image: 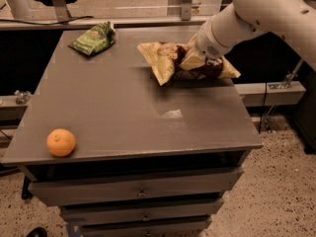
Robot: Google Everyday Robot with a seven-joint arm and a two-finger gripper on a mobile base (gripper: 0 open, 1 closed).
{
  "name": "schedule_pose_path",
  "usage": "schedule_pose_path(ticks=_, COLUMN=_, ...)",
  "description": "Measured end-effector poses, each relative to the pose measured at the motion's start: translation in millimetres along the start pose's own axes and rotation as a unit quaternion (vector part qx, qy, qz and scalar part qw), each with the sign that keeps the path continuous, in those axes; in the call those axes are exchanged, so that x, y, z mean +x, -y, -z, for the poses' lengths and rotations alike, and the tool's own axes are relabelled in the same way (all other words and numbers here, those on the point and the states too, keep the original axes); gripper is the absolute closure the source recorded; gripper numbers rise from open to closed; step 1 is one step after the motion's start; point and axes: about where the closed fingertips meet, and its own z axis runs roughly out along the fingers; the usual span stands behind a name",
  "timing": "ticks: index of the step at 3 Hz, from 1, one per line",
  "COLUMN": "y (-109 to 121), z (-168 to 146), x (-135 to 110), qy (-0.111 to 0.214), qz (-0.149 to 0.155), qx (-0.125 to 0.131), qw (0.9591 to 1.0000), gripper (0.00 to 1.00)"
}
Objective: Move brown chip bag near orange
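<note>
Your gripper (196, 59) sits on the middle of the brown chip bag (163, 60), far right on the table (123, 107). Clamped or spread: clamped. The orange (61, 142) lies well apart, at the near-left corner.

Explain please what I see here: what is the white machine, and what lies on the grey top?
The white thing is a robot arm reaching in from the right of the picture. Its end, the gripper, sits at the middle of the brown chip bag, at the far side of the grey cabinet top; it grips the bag. One camera looks down from the front. An orange lies at the near left corner, far from the bag. A small green bag lies at the far left corner.
</note>
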Motion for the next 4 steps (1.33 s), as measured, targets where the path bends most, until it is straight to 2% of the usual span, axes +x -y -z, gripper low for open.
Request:
schedule_pose_path(ticks=1, y=-4, z=27, x=-4, qy=-0.013, qz=-0.013, qx=-0.001, qw=0.9998, gripper=1.00)
schedule_pose_path(ticks=2, y=-23, z=56, x=-8, qy=-0.017, qz=-0.011, qx=-0.011, qw=0.9997, gripper=1.00)
schedule_pose_path(ticks=3, y=-59, z=86, x=-15, qy=-0.015, qz=0.014, qx=-0.018, qw=0.9996, gripper=1.00)
schedule_pose_path(ticks=4, y=-102, z=103, x=-23, qy=-0.018, qz=0.050, qx=-0.017, qw=0.9984, gripper=1.00)
